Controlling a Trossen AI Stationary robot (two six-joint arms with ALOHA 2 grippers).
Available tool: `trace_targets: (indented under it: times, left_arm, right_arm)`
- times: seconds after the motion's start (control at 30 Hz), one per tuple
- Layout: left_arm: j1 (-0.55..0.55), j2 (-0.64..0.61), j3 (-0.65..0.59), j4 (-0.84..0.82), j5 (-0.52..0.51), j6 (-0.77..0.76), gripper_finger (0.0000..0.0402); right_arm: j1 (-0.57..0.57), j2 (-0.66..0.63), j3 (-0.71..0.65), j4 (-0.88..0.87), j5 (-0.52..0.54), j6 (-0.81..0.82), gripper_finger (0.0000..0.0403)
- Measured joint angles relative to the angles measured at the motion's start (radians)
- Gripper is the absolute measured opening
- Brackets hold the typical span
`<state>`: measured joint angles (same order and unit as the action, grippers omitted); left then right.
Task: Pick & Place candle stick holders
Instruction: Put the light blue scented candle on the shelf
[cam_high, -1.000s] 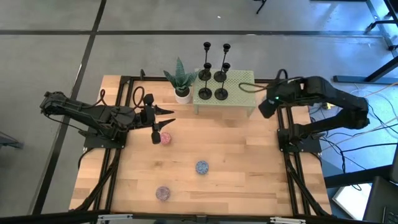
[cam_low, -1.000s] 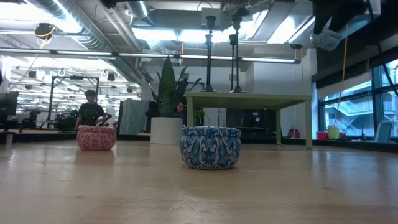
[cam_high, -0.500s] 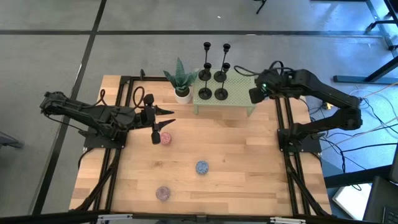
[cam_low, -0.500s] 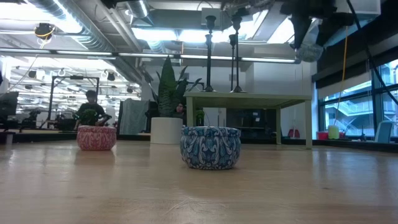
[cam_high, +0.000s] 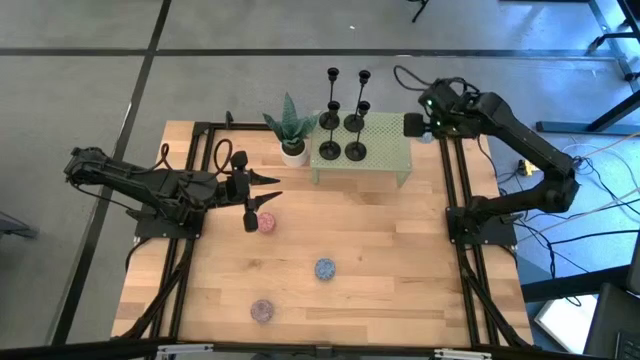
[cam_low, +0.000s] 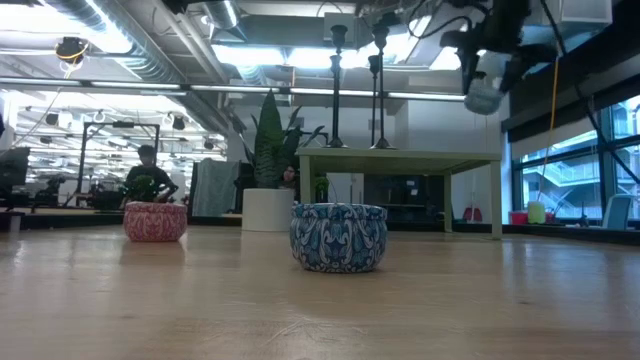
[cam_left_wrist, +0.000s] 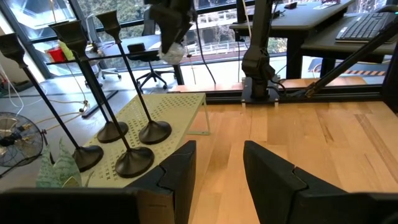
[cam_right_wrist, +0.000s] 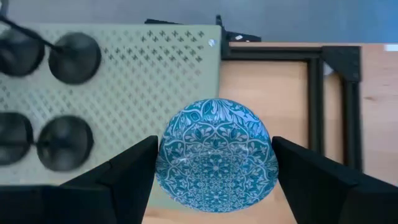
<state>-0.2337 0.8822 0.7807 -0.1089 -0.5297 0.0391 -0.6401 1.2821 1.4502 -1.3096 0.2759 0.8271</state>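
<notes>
- Candle stick holders (cam_high: 343, 120): all four upright on the green perforated stand (cam_high: 385, 150) at the worktop's far edge.
- Right gripper (cam_high: 413, 125) hangs over the stand's right end, beside the holders, clamped on a blue patterned tin (cam_right_wrist: 216, 155).
- Left gripper (cam_high: 272, 185) spread apart near the worktop's left edge.
- Wooden worktop (cam_high: 380, 260); office room behind.
</notes>
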Motion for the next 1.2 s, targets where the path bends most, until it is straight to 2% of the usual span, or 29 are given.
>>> trace_targets:
  times: [0.23,0.3,0.43,0.57,0.7,0.93,1.2]
  left_arm:
    - [0.000,0.000,0.000,0.000,0.000,0.000,0.0130]
    - [0.000,0.000,0.000,0.000,0.000,0.000,0.0130]
    - [0.000,0.000,0.000,-0.007,0.005,0.000,0.0130]
    - [0.000,0.000,0.000,-0.011,0.025,0.000,0.0130]
    - [0.000,0.000,0.000,-0.011,0.034,0.000,0.0130]
    - [0.000,0.000,0.000,-0.011,0.034,0.000,0.0130]
    - [0.000,0.000,0.000,-0.016,0.034,0.000,0.0130]
  right_arm:
    - [-0.032,0.117,0.000,0.119,-0.071,-0.083,0.0298]
    - [-0.049,0.159,0.000,0.124,-0.075,-0.101,0.0298]
    - [-0.096,0.234,0.000,0.126,-0.152,-0.138,0.0298]
    - [-0.140,0.281,0.000,0.149,-0.154,-0.166,0.0298]
    - [-0.185,0.307,0.000,0.203,-0.164,-0.208,0.0298]
    - [-0.229,0.331,0.000,0.274,-0.244,-0.274,0.0298]
    - [-0.229,0.336,0.001,0.276,-0.246,-0.338,0.0315]
